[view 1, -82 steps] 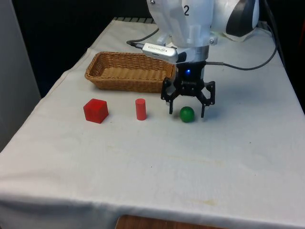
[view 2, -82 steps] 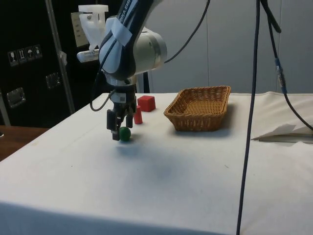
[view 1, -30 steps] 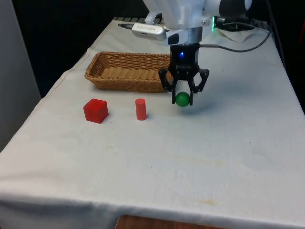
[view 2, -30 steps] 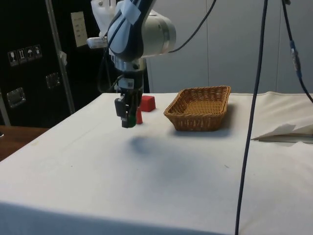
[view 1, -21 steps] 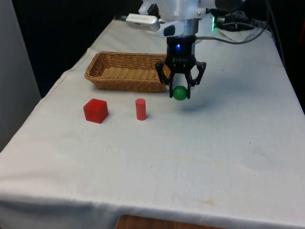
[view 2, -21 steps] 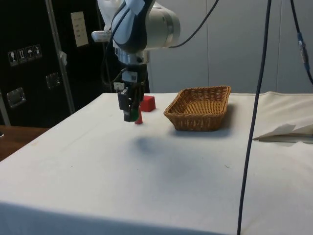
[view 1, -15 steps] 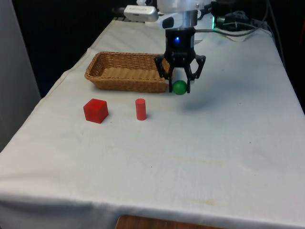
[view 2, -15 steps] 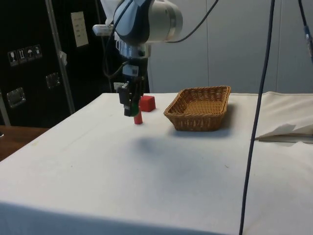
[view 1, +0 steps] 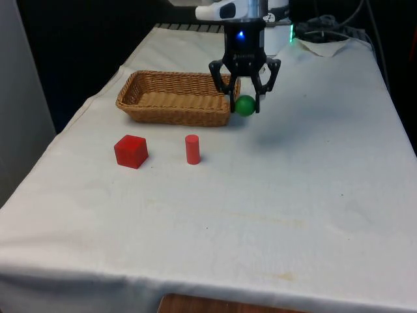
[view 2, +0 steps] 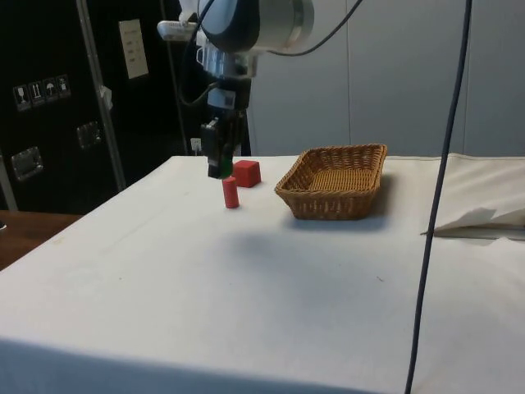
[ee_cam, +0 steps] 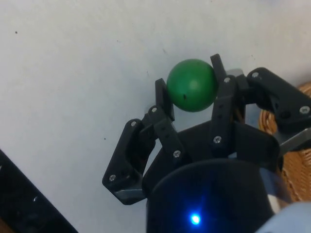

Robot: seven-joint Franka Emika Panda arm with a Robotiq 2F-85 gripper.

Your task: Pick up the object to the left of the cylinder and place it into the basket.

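We see the black two-finger gripper point(view 1: 244, 104) up in the air, fingers clamped on a green ball point(view 1: 245, 105), one finger on each side of it. In the wrist view the ball point(ee_cam: 192, 85) sits pinched between the two fingertips point(ee_cam: 162, 94), white cloth beneath it and a bit of wicker at the edge. In the side view the gripper point(view 2: 219, 168) hangs well above the table, the ball only a sliver of green at the finger ends.

In the front view the ball hangs just off the wicker basket's point(view 1: 174, 98) corner on the front view's right, over the white tablecloth point(view 1: 260, 195), outside the rim as far as we can tell. We see nothing inside the basket point(view 2: 336, 180).

A red cylinder point(view 1: 191, 149) stands upright on the cloth, nearer the camera than the basket. A red cube point(view 1: 131, 151) sits on the cloth at the front view's left of the cylinder, apart from it. Both are untouched, well clear of the gripper. In the side view the cylinder point(view 2: 230, 193) and the cube point(view 2: 245, 173) sit beyond and below the gripper.

So the held thing is the green ball; the cube, at the front view's left of the cylinder, rests on the table.
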